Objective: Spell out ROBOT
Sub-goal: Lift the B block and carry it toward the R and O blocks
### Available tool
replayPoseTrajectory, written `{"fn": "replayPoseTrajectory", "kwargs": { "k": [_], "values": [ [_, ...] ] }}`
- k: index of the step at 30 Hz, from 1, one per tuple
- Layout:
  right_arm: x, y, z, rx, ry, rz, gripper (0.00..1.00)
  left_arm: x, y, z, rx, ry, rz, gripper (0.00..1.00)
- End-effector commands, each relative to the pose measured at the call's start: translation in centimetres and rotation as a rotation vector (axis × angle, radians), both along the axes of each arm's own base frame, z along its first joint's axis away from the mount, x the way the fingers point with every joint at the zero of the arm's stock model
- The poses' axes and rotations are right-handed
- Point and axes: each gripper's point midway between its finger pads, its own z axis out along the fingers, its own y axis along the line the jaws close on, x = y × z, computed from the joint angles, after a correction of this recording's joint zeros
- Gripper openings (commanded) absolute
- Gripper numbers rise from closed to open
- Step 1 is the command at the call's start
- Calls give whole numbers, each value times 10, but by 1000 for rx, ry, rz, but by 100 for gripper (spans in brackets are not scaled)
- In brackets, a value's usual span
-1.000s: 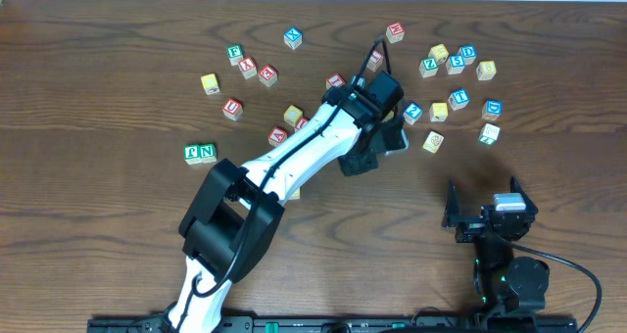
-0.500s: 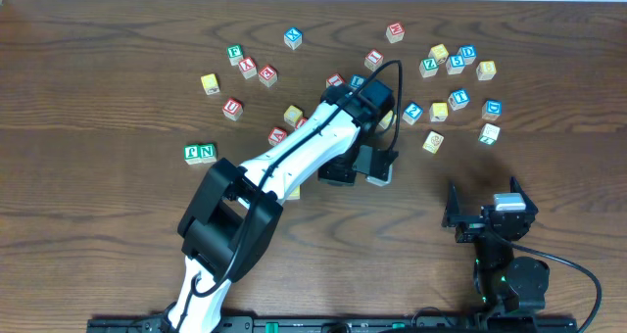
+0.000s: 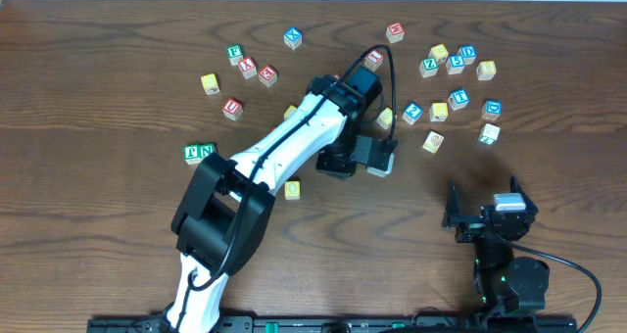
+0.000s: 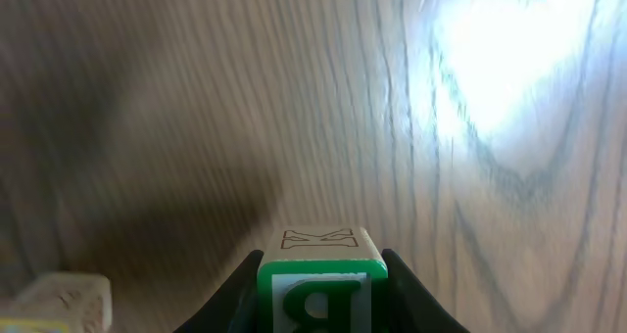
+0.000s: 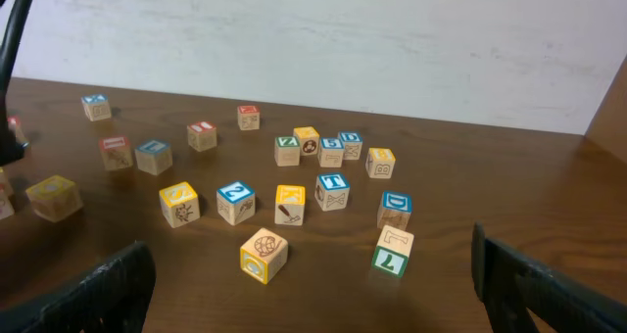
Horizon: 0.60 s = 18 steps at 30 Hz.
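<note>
My left gripper [image 4: 321,296] is shut on a green-faced letter cube [image 4: 321,274], held just above bare wood. Its letter is cut off by the frame's edge and looks like a B. In the overhead view that gripper [image 3: 380,160] sits mid-table. A green pair of cubes [image 3: 200,153] lies at the left, a yellow cube [image 3: 292,189] beside the left arm, and another yellow one [image 3: 386,118] just beyond the gripper. The blue T cube [image 3: 458,99] [image 5: 332,191] is in the right cluster. My right gripper [image 3: 487,208] [image 5: 318,284] stands open and empty at the front right.
Red-lettered cubes [image 3: 257,71] are scattered at the back left, and several mixed cubes [image 3: 453,59] are at the back right. A green L cube [image 5: 392,253] and a yellow-edged cube [image 5: 263,255] lie nearest the right gripper. A pale cube [image 4: 69,299] sits left of the left gripper.
The left arm has drawn the held cube back from the cube cluster toward the table's front. A yellow cube by the arm is now uncovered. The right arm has not moved.
</note>
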Motion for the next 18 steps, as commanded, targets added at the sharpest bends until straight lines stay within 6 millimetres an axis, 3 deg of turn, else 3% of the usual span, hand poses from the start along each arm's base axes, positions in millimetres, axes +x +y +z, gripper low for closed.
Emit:
{"fn": "replayPoseTrajectory", "kwargs": {
  "k": [1, 18],
  "values": [
    [0, -3, -1, 8, 1, -16, 99, -9, -5, 2, -84, 62, -33, 7],
    [0, -3, -1, 8, 1, -16, 99, -7, 15, -7, -136, 70, -182, 7]
  ]
}}
